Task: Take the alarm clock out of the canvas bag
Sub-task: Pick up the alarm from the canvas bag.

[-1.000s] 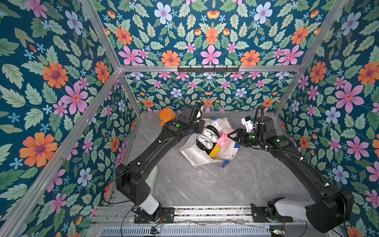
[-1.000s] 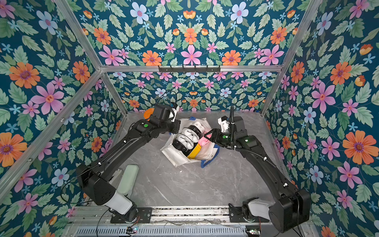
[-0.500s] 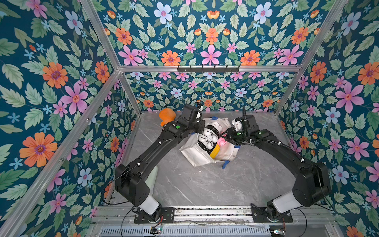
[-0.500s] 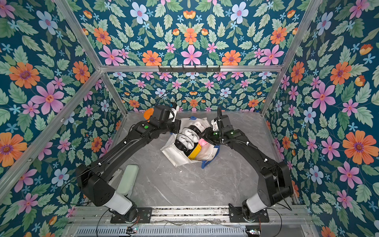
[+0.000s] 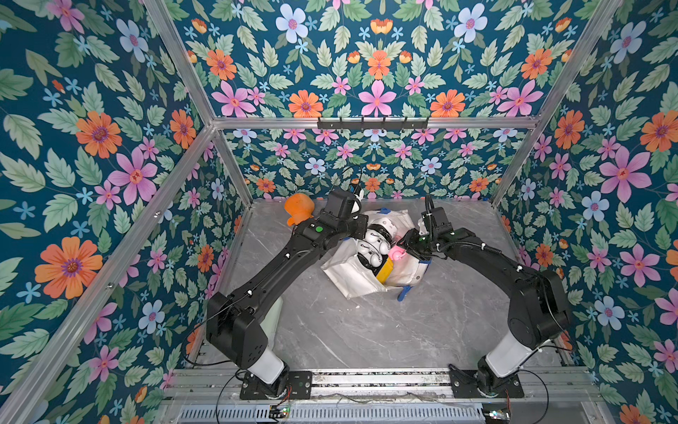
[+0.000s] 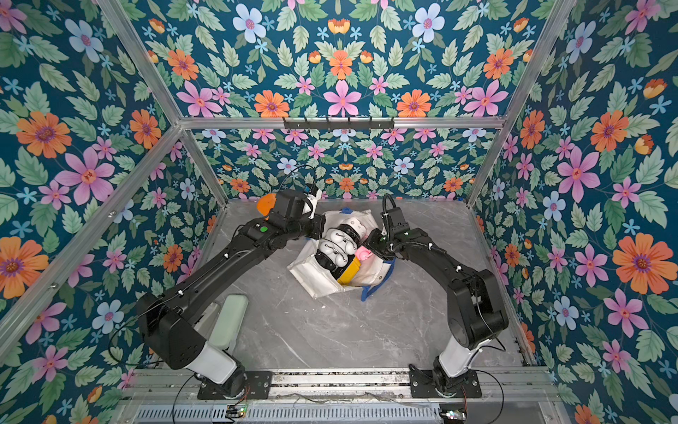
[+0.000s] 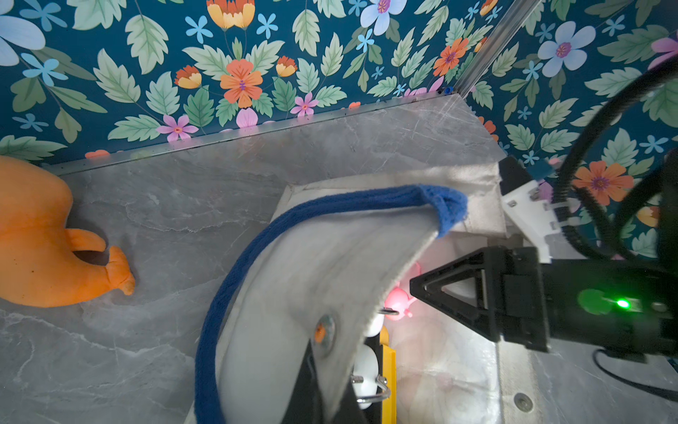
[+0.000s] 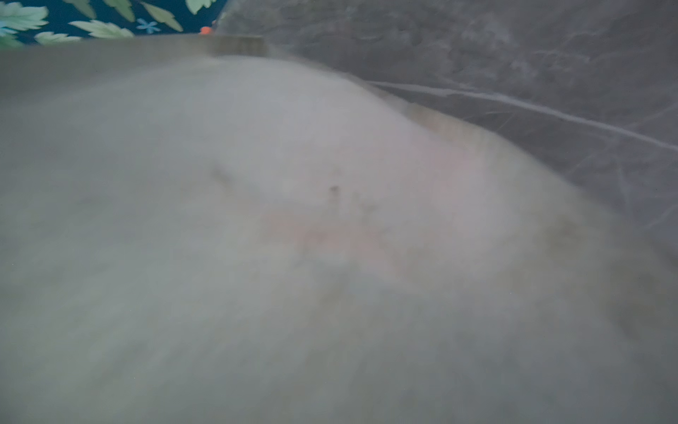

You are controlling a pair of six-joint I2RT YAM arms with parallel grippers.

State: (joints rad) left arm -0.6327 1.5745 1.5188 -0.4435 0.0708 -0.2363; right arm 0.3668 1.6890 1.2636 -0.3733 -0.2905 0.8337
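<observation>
Retrieval of the clock, reach-in step. The soft white canvas bag with blue loop handles (image 5: 352, 277) lies slumped on its side on the grey marble-patterned bench (image 5: 367, 330), toward the rear edge and about midway between the two side edges. My left gripper (image 7: 319, 370) is clenched on the bag's upper rim and holds that flap raised, so the mouth gapes toward my right arm; the blue fabric handle (image 7: 330, 209) arches over the lifted flap in the left wrist view. Inside the mouth sits a small round pink body with stubby feet, which I take to be the alarm clock (image 7: 398, 301); it is also visible in both top views, lying in the bag just beside a flat yellow block-like item (image 5: 386, 267). My right gripper (image 5: 406, 244) is at the mouth with its tip just beside the clock. Its jaws are parted and not closed on anything, though only one black finger shows in the left wrist view and my right wrist view is filled with blurred pale cloth. An orange plush toy (image 5: 298, 211) rests at the rear left corner of the bench, well apart from the bag and no part of the task. I judge the clock not yet extracted. The next move calls for the right jaws to straddle the pink body, close firmly, and draw it out through the opening while the left grip holds the flap up.
</observation>
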